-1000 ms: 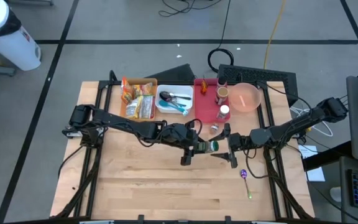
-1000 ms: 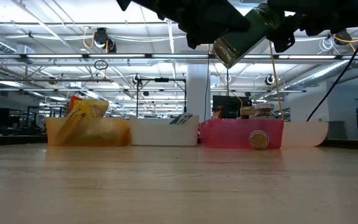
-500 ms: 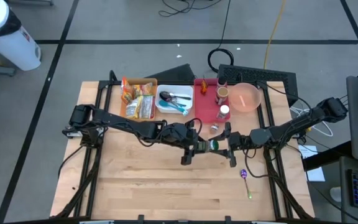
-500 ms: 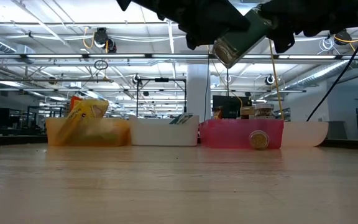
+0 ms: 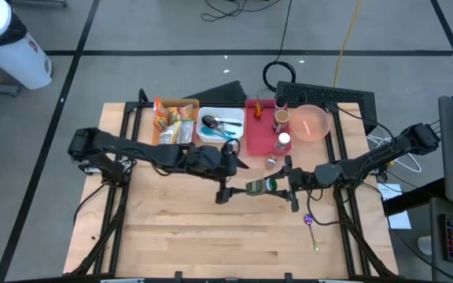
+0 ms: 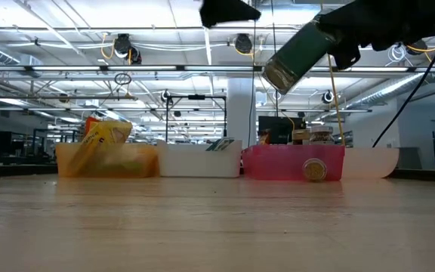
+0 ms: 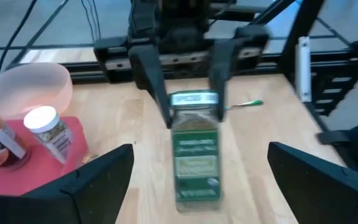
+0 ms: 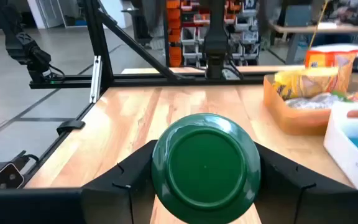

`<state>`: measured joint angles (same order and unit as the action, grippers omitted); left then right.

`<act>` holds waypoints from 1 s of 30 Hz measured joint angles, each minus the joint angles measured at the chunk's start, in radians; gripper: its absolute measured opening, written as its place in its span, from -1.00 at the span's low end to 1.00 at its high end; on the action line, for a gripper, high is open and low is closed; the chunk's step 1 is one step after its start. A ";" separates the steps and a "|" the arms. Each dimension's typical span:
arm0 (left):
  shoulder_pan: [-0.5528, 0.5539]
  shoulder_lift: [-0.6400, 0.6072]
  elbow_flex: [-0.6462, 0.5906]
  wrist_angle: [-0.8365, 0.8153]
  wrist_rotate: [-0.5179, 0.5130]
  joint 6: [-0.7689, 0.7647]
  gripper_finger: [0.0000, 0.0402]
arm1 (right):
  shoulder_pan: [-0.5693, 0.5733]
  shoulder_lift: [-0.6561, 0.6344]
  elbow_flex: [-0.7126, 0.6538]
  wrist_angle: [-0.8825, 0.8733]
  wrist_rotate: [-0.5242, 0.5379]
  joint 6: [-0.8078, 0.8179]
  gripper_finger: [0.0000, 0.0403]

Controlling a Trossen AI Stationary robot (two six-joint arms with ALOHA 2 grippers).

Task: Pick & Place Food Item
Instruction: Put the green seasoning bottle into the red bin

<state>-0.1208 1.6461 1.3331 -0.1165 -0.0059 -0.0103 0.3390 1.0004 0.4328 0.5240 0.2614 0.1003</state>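
Observation:
A glass spice jar (image 5: 258,187) with a green lid and green label hangs in the air over the table's middle, with my right gripper (image 5: 277,185) shut on it. In the low view the jar (image 6: 296,54) is tilted, its glass base the lower end. My left gripper (image 5: 227,174) stands open just left of the jar's base, touching nothing. In the left wrist view its fingers stand wide apart on either side of the jar (image 7: 195,155), short of it. My right gripper pinches the jar's lid end (image 7: 193,99) between its two fingers (image 7: 156,84), one on each side. The fingers come about level from the table's right and lie along the jar, the lid top (image 8: 205,167) facing the wrist. The jar is lifted clear, its base tilted downward.
Along the far edge stand an orange bin of snack packs (image 5: 174,126), a white bin with utensils (image 5: 219,128), a red bin with jars (image 5: 267,126) and a pink bowl (image 5: 311,123). A small jar (image 5: 271,162) lies near the red bin. A small spoon (image 5: 311,228) lies right of centre.
My left gripper has opened, let go of the jar's base end, and drawn back toward the table's left while rising. The jar stays tilted in the air in my right gripper, which has kept its place.

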 joint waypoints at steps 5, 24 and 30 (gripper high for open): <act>-0.043 -0.070 0.000 -0.050 0.002 -0.007 0.90 | -0.053 0.000 0.000 -0.029 -0.002 0.041 -0.04; -0.104 -0.088 -0.001 0.013 -0.088 0.221 0.83 | -0.574 0.040 0.380 -0.646 -0.219 -0.069 -0.04; -0.111 -0.120 -0.001 0.014 -0.115 0.227 0.84 | -0.698 0.162 0.513 -0.739 -0.279 -0.127 -0.04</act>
<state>-0.2320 1.5264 1.3323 -0.1025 -0.1206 0.2170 -0.3591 1.1621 0.9456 -0.2152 -0.0172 -0.0269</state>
